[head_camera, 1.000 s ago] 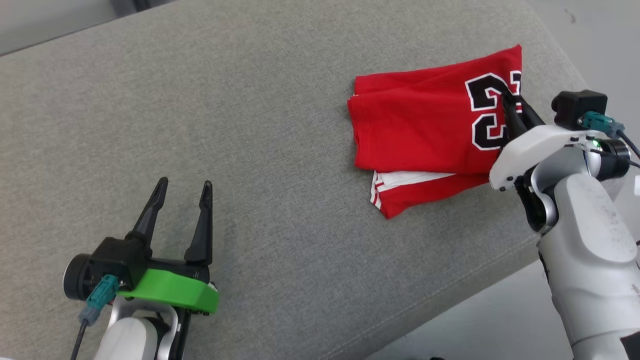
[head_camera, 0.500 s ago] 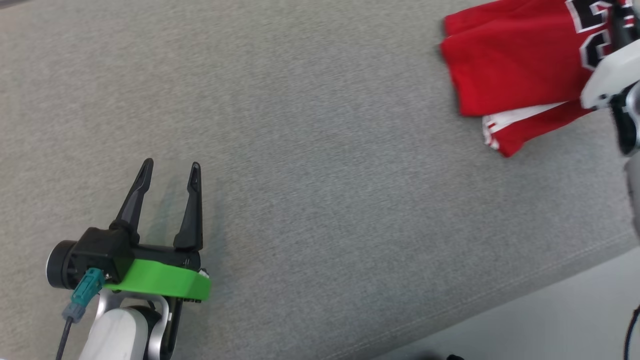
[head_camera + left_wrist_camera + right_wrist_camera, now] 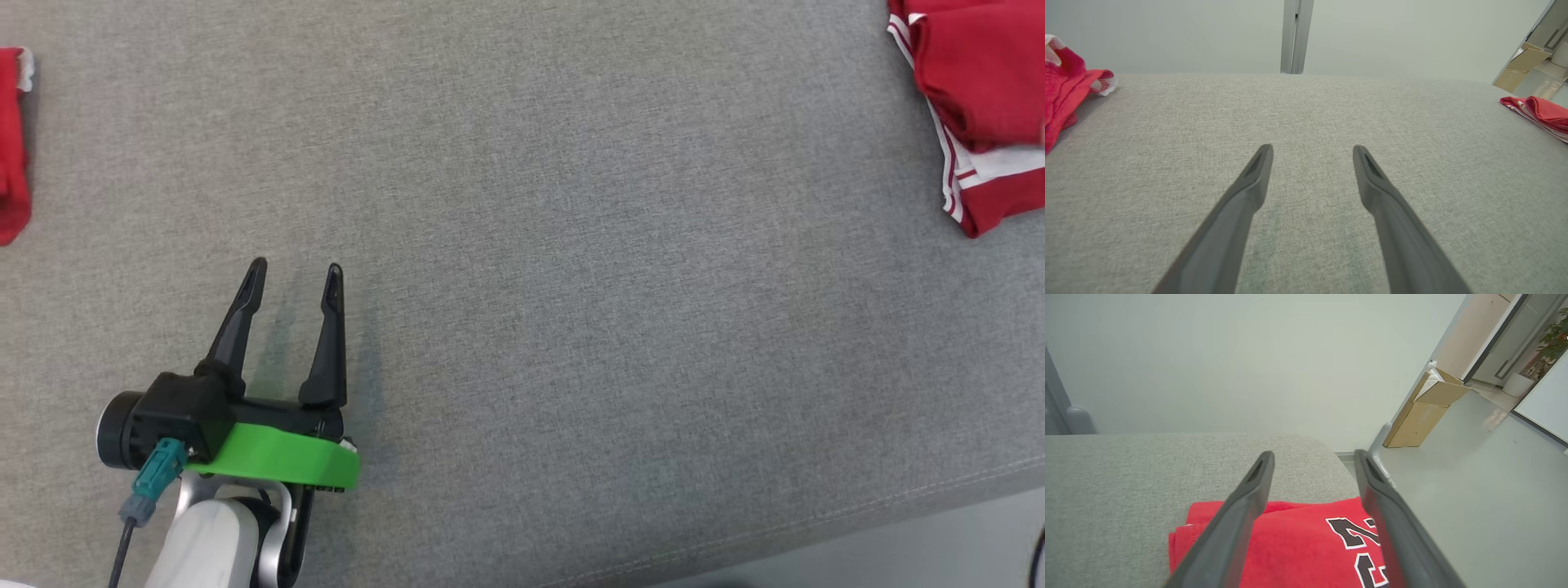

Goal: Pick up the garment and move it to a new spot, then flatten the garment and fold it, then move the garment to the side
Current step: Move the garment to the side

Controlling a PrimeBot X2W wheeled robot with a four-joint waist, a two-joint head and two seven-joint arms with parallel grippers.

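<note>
Red garment (image 3: 980,90) at right edge of grey cushion (image 3: 571,245), wide open middle; left fingers (image 3: 1233,220) and right fingers (image 3: 1241,514) apart.

Light is bright, soft and even, with no hard shadows. In the head view the left gripper (image 3: 295,276) throws only a faint smudge of shade on the grey cushion (image 3: 571,245) just right of its fingers (the weave there is crisp). At the cushion's right edge a pale blur smears the red garment (image 3: 980,82). Both wrist views bow the cushion's far edge, and the finger bases nearest the lens are soft. The floor (image 3: 1494,465) carries a pale sheen.
</note>
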